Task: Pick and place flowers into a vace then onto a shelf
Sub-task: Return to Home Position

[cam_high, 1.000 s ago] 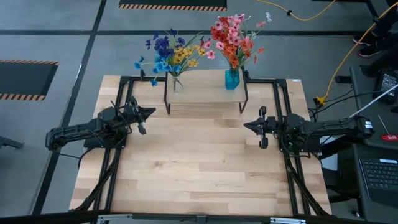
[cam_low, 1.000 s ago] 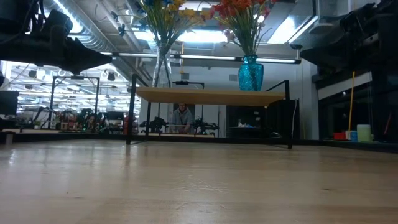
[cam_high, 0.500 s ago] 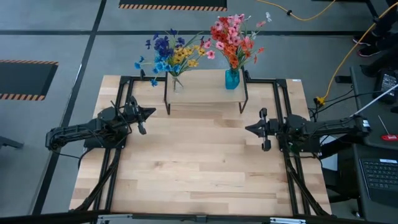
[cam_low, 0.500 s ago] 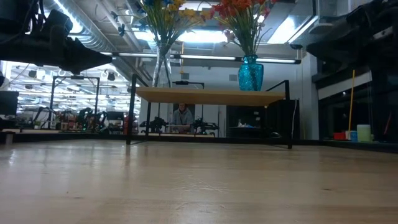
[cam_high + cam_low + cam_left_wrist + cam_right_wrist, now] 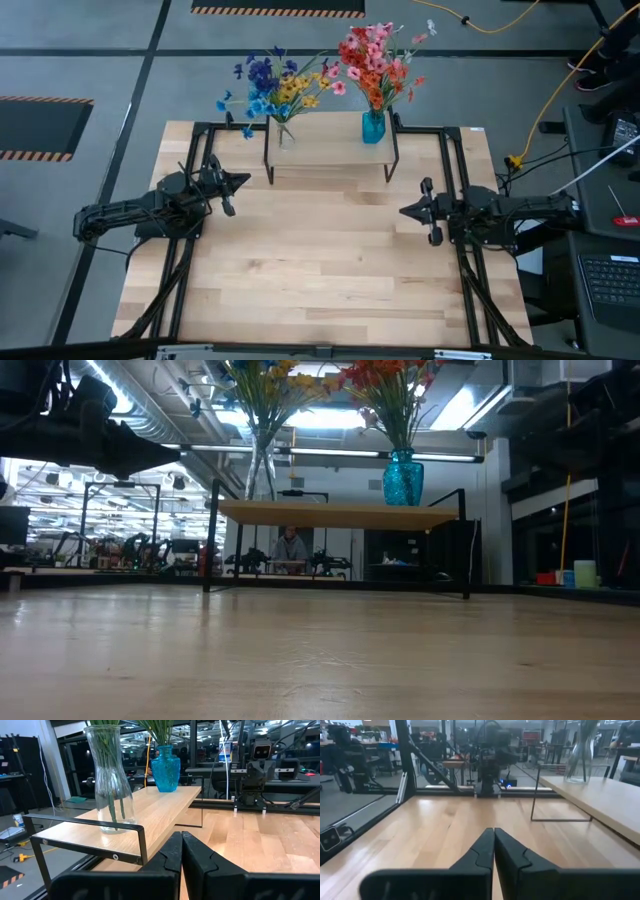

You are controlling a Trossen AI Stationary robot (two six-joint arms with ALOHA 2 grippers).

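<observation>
Light wooden tabletop (image 5: pixel 320 280) carries, at its far edge, a low black-legged plank shelf (image 5: pixel 330 152). On it stand a clear glass vase (image 5: pixel 286 135) of blue and yellow flowers (image 5: pixel 270 85) and a turquoise vase (image 5: pixel 373 127) of red and pink flowers (image 5: pixel 375 60). Left gripper (image 5: pixel 240 181) and right gripper (image 5: pixel 405 211) (both clenched, empty) hover at opposite sides.

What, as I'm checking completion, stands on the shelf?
A clear glass vase of blue and yellow flowers, and a blue vase of red and pink flowers, its stems hidden inside.
</observation>
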